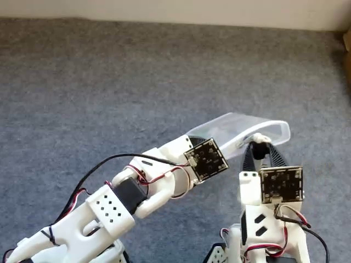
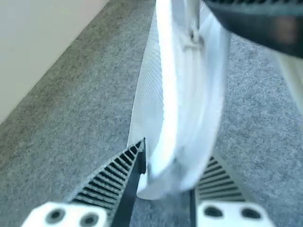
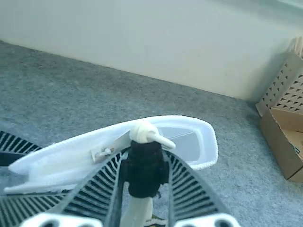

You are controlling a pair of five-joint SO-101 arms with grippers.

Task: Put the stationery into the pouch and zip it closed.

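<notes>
From the high view, the pouch (image 1: 241, 127) stands on its edge over the grey bench (image 1: 109, 82). I cannot tell if it touches the bench. The left hand (image 1: 193, 141) is at one end, and the right hand (image 1: 262, 152) is at its top edge, near the other end.

In the left wrist view, the left hand (image 2: 173, 161) is clenched on the end of the pouch (image 2: 184, 94), with one finger on each side.

In the right wrist view, the right hand (image 3: 144, 156) is grasping a small black thing (image 3: 144, 172) with a white top, right at the pouch's top edge. I think it is the zip pull, but I am not sure. A box (image 3: 284, 132) sits off to the side.

To zip well, I think the left hand should hold tight so the pouch is stretched. The right hand should pull slow and straight along the top. A pull up or sideways could make the pouch slip out.
</notes>
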